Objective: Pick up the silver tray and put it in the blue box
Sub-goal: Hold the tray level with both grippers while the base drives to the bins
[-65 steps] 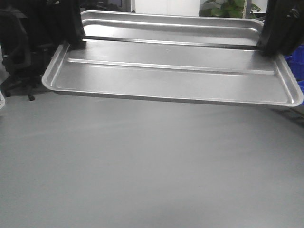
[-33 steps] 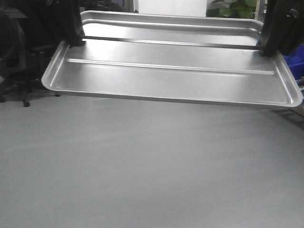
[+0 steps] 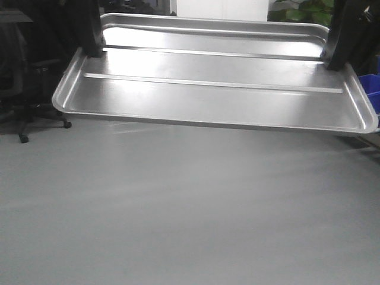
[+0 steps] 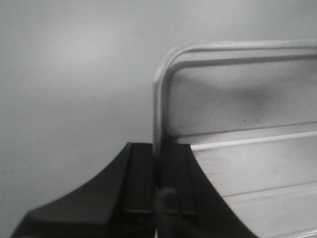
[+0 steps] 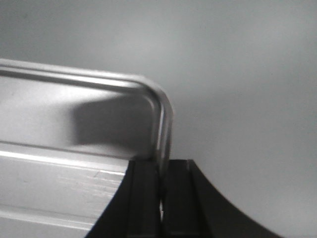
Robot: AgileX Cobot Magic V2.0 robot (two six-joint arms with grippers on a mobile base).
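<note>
The silver tray (image 3: pixel 214 98) hangs level in the air above the floor and spans most of the front view; its ridges run lengthwise. My left gripper (image 3: pixel 90 48) is shut on its left rim. In the left wrist view the fingers (image 4: pixel 158 151) pinch the thin rim just below a rounded corner. My right gripper (image 3: pixel 336 58) is shut on the right rim, and the right wrist view shows that gripper (image 5: pixel 161 167) clamped on the rim below the other corner. A sliver of the blue box (image 3: pixel 373 88) shows at the right edge, behind the tray.
Grey floor (image 3: pixel 178 208) lies under and in front of the tray. A black office chair (image 3: pixel 27 89) stands at the left. A green plant (image 3: pixel 300 10) and a white panel (image 3: pixel 222 7) are behind the tray.
The background has slid to the right in the front view: the plant moved right and less of the blue box shows. The tray and both grippers keep the same place in view.
</note>
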